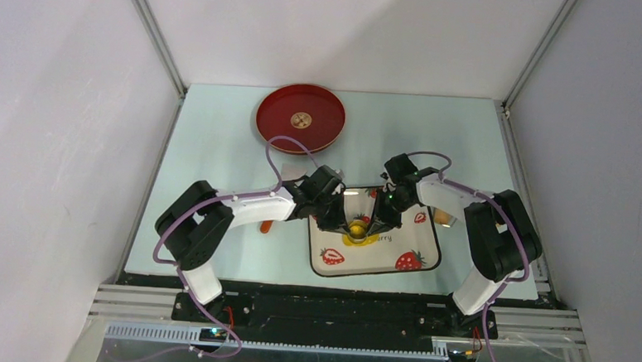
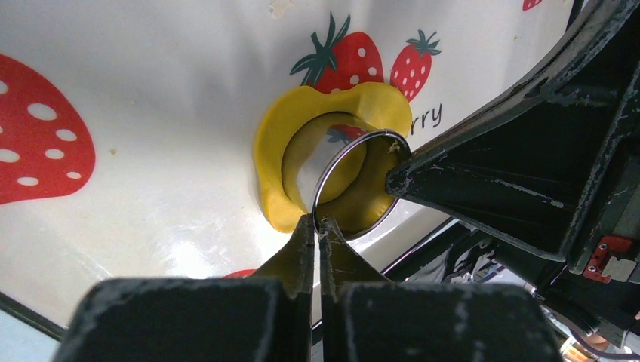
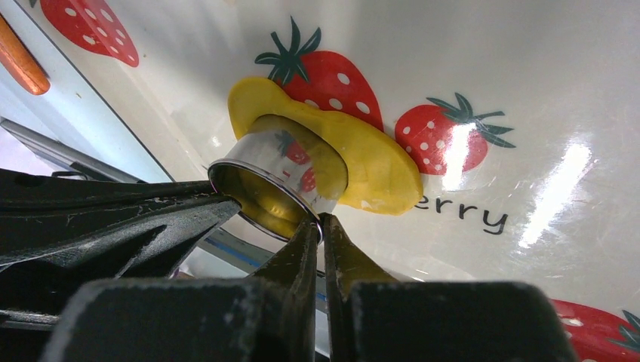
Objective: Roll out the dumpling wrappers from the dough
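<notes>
Closing the left jaws tight on the thin rim of the metal ring cutter [image 3: 279,167]. Closing the right jaws tight on the same rim at another side. Holding the cutter tilted and seated in the dough [image 2: 270,170], a flattened yellow patch lying on the strawberry tray [image 1: 371,262] on the near half of the tabletop [image 1: 220,142], beside two printed strawberries.

Judging the dough as soft, light and tacky: probably denting under any pinch, tearing where thin, clinging to metal and tray. Avoiding a grip on the flat face. Preferring to lift at the thicker outer edge, or to work through the stiff cutter rim only. Finding no separate dumpling wrappers yet.
</notes>
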